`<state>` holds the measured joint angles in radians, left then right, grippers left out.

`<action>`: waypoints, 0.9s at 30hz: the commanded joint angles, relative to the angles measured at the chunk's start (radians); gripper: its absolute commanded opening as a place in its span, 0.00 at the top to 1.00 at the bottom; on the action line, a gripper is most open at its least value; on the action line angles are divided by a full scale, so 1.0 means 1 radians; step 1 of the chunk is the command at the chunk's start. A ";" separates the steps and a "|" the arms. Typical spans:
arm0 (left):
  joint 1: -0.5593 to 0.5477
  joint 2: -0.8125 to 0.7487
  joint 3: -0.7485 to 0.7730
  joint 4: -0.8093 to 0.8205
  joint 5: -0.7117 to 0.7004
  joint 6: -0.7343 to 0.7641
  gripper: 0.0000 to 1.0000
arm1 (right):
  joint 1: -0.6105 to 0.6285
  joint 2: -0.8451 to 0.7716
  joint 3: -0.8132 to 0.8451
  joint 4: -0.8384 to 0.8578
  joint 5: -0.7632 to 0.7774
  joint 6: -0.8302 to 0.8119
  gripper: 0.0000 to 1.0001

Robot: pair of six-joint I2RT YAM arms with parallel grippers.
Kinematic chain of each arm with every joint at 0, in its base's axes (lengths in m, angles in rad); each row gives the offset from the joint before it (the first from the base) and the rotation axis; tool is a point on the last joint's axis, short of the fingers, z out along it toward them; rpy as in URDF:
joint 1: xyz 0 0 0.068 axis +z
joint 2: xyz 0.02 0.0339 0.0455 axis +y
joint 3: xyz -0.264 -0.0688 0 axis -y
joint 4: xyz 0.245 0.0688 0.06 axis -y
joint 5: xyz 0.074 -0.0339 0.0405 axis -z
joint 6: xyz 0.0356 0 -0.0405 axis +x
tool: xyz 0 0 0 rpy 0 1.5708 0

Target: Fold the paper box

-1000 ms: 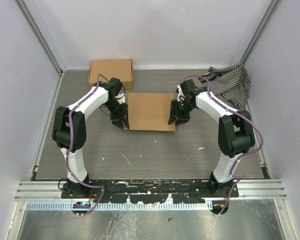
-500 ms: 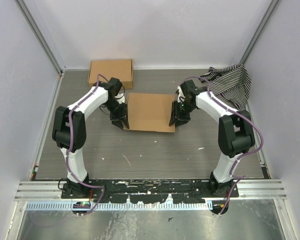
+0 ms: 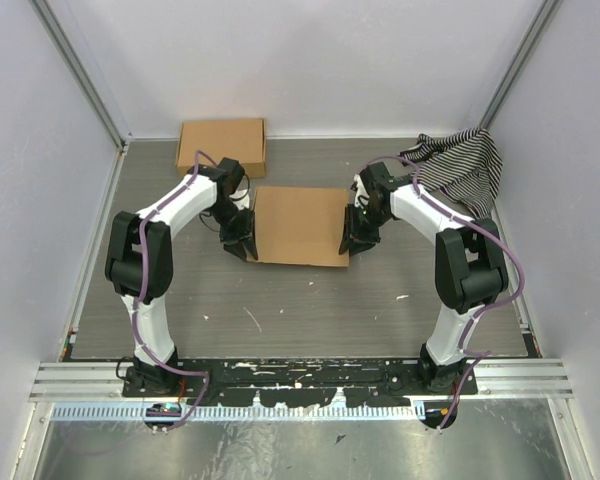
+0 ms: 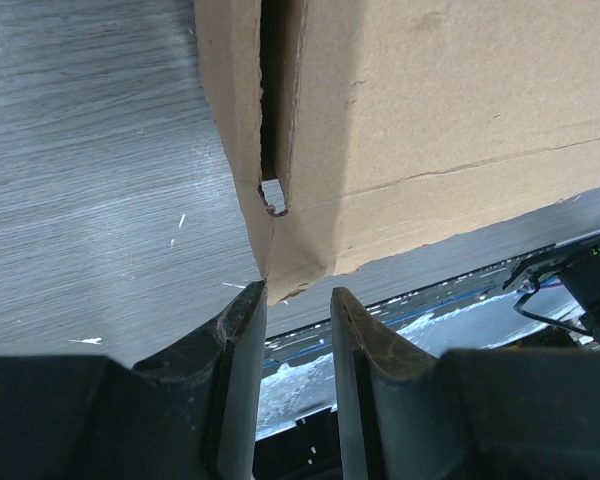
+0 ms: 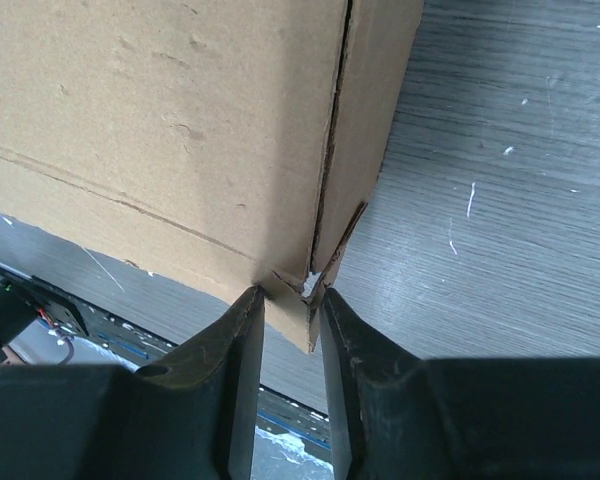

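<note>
At mid-frame, right gripper (image 3: 348, 244) pinches a paper box (image 3: 300, 222) corner; left gripper (image 3: 242, 247) narrow, unclamped. Lopsided pull may tear cardboard.

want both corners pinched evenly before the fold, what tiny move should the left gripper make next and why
Probably ease the left gripper forward onto the box corner: its jaws are open with the corner just short of the gap, and the side seam gapes there. The right gripper straddles its own corner.
</note>
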<state>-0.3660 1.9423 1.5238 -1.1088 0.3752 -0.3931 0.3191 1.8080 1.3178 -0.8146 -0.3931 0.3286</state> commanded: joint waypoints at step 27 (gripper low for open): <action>0.001 -0.054 -0.051 0.131 0.054 -0.027 0.65 | 0.007 -0.135 -0.149 0.211 0.137 0.012 0.45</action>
<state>-0.3664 1.9488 1.4635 -0.9909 0.3679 -0.4046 0.3202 1.7573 1.2026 -0.6567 -0.3218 0.3428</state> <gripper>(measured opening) 0.356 0.534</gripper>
